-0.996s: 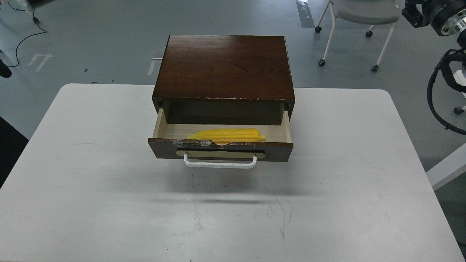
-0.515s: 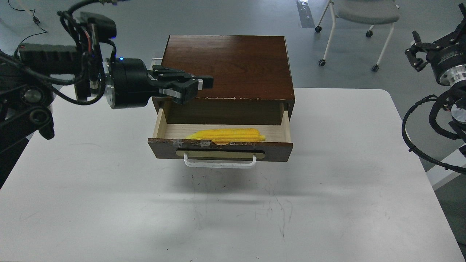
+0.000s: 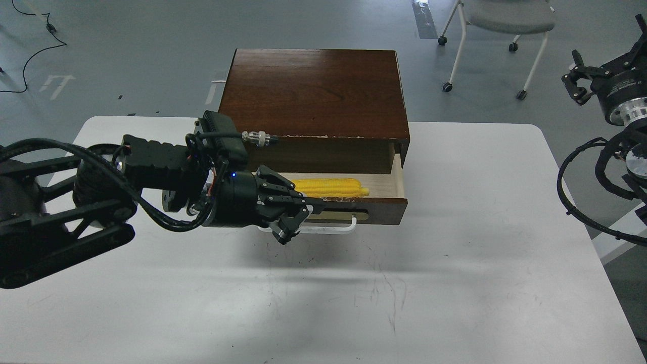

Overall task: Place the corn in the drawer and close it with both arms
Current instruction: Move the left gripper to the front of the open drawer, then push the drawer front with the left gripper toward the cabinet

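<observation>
The yellow corn (image 3: pixel 331 187) lies inside the open drawer (image 3: pixel 384 210) of the dark wooden cabinet (image 3: pixel 313 91). Its left end is hidden behind my left arm. My left gripper (image 3: pixel 302 218) is closed, its fingers in front of the left half of the drawer's front, by the white bar handle (image 3: pixel 336 230). I cannot tell whether it touches the handle. My right gripper (image 3: pixel 573 81) hangs in the air at the far right, well away from the cabinet, seen small and dark.
The cabinet stands at the back middle of the white table (image 3: pixel 455 283). A wheeled chair (image 3: pixel 505 20) stands on the floor behind. Black cables (image 3: pixel 581 192) of the right arm hang past the table's right edge.
My left arm has dropped from beside the cabinet's top to the drawer's front, covering its left half. The right gripper has also moved lower. The corn and drawer have stayed put.
</observation>
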